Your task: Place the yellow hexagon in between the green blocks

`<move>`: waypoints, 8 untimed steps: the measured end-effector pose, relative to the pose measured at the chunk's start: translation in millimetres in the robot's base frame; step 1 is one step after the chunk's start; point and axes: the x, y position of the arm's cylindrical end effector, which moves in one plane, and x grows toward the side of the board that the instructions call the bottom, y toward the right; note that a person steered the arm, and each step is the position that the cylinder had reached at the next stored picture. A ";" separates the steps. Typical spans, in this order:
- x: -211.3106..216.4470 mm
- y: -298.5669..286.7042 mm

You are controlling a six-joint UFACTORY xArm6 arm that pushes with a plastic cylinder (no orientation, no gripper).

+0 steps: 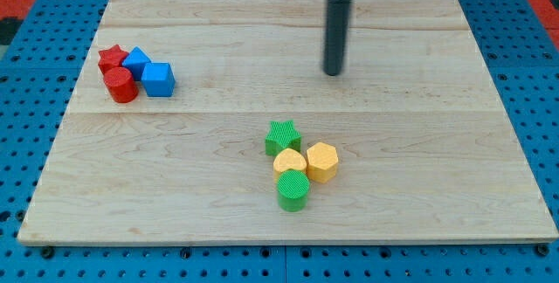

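The yellow hexagon (321, 161) sits on the wooden board below the middle, at the right of a tight cluster. A green star (282, 136) is at the cluster's top and a green cylinder (293, 190) at its bottom. A second yellow block, heart-like in shape (289, 162), lies between the two green blocks and touches the hexagon's left side. My tip (333, 72) is on the board well above the cluster, slightly right of the hexagon, touching no block.
A second group sits at the view's left: a red star (111, 57), a red cylinder (120, 85), a blue block (137, 59) and a blue cube (158, 79). The board's edge (288, 239) borders a blue pegboard surround.
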 end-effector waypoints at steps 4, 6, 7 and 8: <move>146.9 3.1; 147.3 -13.8; 147.3 -22.3; 146.6 -22.3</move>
